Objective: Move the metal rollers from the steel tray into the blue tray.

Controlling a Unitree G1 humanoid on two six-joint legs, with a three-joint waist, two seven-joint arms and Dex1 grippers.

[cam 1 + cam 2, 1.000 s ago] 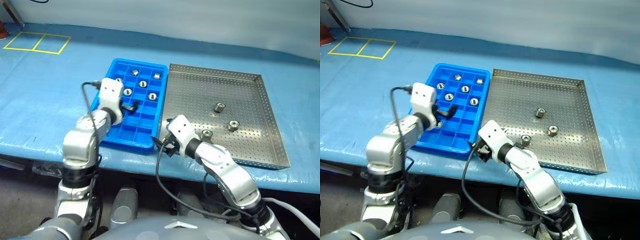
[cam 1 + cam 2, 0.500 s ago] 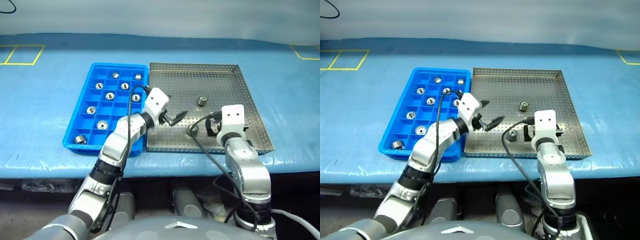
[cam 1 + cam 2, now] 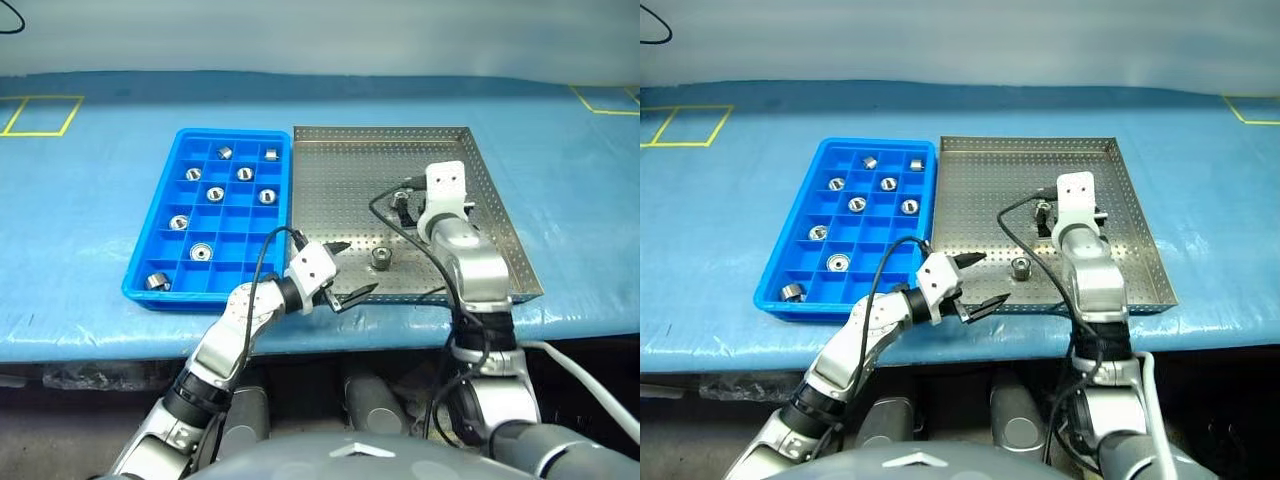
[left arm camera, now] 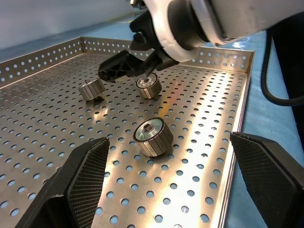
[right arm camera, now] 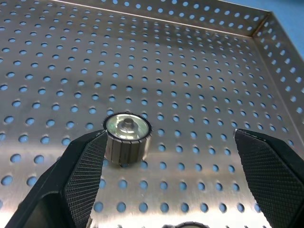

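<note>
The steel tray [image 3: 350, 180] lies on the blue table, with the blue tray [image 3: 235, 133] against its left side. Several metal rollers [image 3: 215, 193] sit in the blue tray's compartments. Three rollers lie on the steel tray: one [image 4: 153, 137] just ahead of my open left gripper [image 3: 350, 270] near the tray's front rim, and two more [image 4: 148, 86] [image 4: 91, 90] under my right gripper [image 3: 405, 205]. The right gripper [image 5: 171, 135] is open low over the tray. One upright roller [image 5: 126, 137] stands between its fingers, close to one finger [image 5: 85, 166].
Yellow tape squares mark the table cover at the far left [image 3: 40, 112] and the far right [image 3: 600, 97]. Black cables loop off both wrists [image 3: 262, 262]. The table's front edge runs just below both trays.
The head view has swung to the right. My left gripper left the blue tray and came to the steel tray's front edge. My right gripper moved from the tray's front rim deeper into it. Both stayed open.
</note>
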